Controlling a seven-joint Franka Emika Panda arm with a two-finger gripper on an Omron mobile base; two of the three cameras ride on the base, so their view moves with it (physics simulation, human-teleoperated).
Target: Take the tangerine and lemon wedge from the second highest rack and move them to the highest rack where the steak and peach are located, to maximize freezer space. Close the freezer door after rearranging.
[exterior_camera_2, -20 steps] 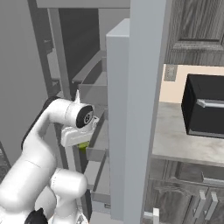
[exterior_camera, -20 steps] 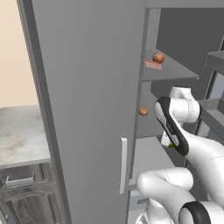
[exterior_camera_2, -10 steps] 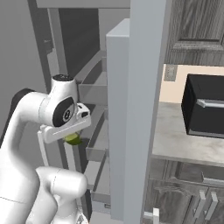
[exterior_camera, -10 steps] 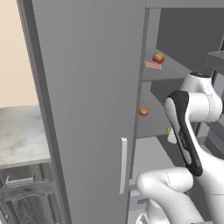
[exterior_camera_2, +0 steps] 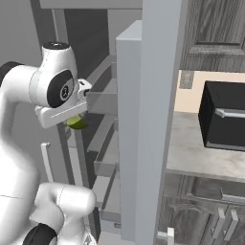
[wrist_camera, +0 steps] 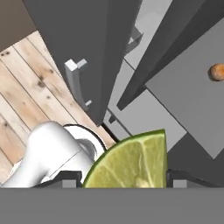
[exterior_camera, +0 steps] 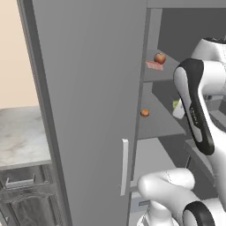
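Up close, lemon wedge (wrist_camera: 133, 162) in gripper (wrist_camera: 124, 177); leftward, steak (exterior_camera: 154, 65), peach (exterior_camera: 160, 58).

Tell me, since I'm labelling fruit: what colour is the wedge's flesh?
Yellow-green; the lemon wedge shows best in the hand view.

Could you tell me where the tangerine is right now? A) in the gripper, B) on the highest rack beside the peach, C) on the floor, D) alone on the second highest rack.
D: the tangerine sits by itself on the second highest rack, below the peach and steak, while the gripper holds the lemon wedge.
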